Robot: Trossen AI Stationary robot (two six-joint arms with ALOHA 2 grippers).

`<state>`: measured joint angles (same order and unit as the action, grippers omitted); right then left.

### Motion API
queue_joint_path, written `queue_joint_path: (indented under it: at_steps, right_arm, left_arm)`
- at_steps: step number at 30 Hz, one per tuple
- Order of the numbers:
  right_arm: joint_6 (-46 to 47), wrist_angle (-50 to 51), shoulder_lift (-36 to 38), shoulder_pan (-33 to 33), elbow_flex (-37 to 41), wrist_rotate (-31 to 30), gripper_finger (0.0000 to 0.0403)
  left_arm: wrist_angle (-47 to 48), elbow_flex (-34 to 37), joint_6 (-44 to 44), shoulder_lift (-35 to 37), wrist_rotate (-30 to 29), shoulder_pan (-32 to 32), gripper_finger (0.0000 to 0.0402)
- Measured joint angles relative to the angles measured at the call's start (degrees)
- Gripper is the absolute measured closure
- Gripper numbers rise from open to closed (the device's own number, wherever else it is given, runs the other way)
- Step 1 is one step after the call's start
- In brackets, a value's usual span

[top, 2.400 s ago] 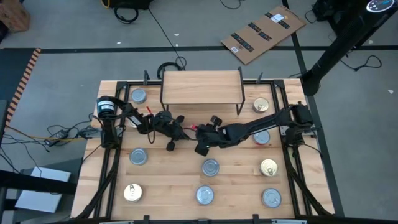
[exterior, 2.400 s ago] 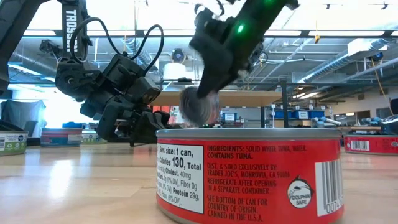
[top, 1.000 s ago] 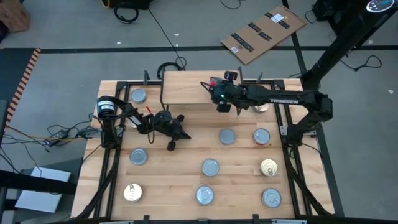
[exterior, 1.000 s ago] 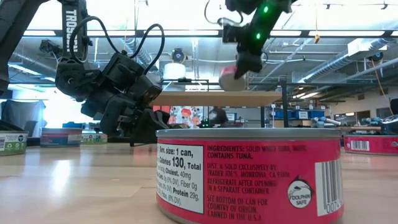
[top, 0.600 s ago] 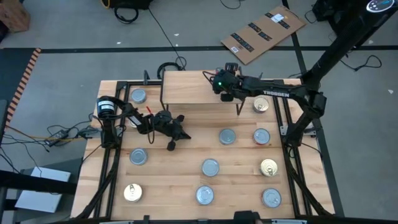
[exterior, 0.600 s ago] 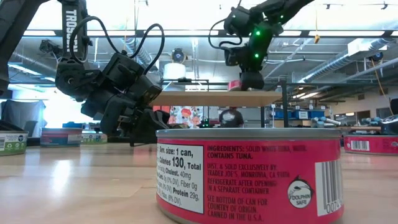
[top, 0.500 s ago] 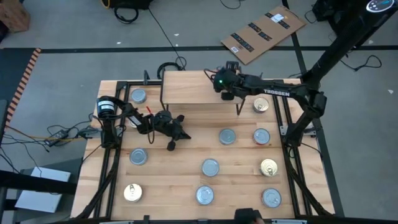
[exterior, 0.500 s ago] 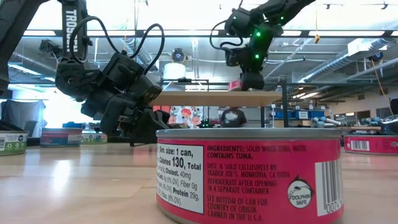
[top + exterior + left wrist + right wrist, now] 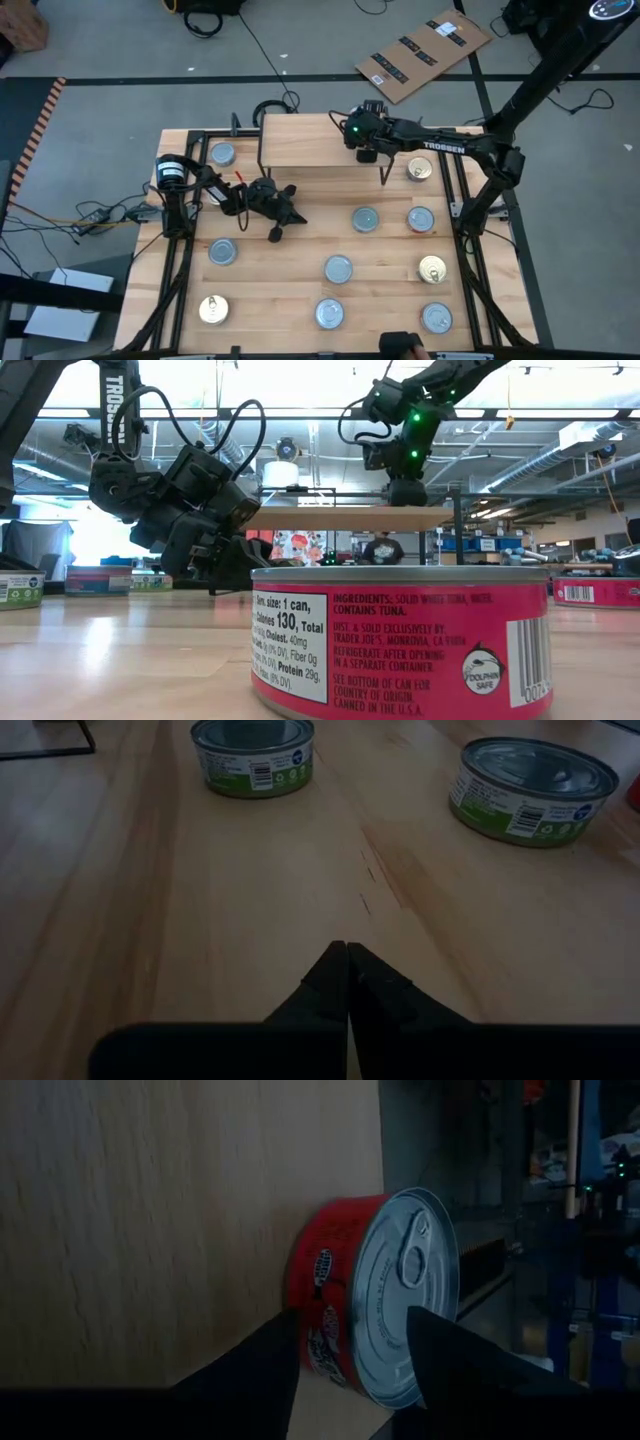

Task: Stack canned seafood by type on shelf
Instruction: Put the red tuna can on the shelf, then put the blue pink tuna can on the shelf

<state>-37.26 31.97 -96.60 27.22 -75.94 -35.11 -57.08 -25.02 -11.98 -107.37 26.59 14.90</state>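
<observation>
Ten small round seafood tins sit spread over the light wooden table, all apart from one another. Three have gold tops: one just right of the shelf, one near the right edge and one at the front left. The rest have silver tops, among them a red-rimmed tin on the right and a plain silver tin just beside it.

My right gripper hangs over the right end of the small raised light-wood shelf on black wire legs at the back of the table. Under it, a short red-labelled tin with a silver pull-tab lid stands upright on the shelf board, close to the board's edge. The tin lies right in that gripper's reach, but I cannot tell whether the gripper is clamped on it or stands loose of it.

My left gripper is closed tight and empty. It sits low over bare wood in front of the shelf's left end. Ahead of it two green-labelled tins, a nearer green-labelled tin and a farther green-labelled tin, stand well apart on the table.

In the low view another red-labelled tuna tin fills the foreground, upright on the table.
</observation>
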Motion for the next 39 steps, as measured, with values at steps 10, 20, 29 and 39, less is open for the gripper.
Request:
queue_joint_path:
  at_steps: [10, 20, 29, 39]
  right_arm:
    - [1.63, -0.88, 0.15, -0.27, 0.0, -0.67, 0.0208]
    - [4.06, -1.07, 4.75, -3.3, -0.02, -1.26, 0.022]
    - [8.98, -1.5, 9.09, -7.07, -0.02, 2.8, 0.0318]
    - [17.44, -5.45, 9.22, -9.35, 2.19, 17.06, 0.0387]
  left_arm:
    - [-0.45, 0.0, 2.1, 0.02, 0.02, 0.0, 0.0396]
    - [-0.88, 0.0, 3.68, 0.02, 0.0, -0.07, 0.0396]
    - [-7.24, -0.06, 3.72, 0.02, -0.73, -0.07, 0.0396]
    - [-7.9, -0.22, 2.08, 0.02, -3.23, -0.07, 0.0396]
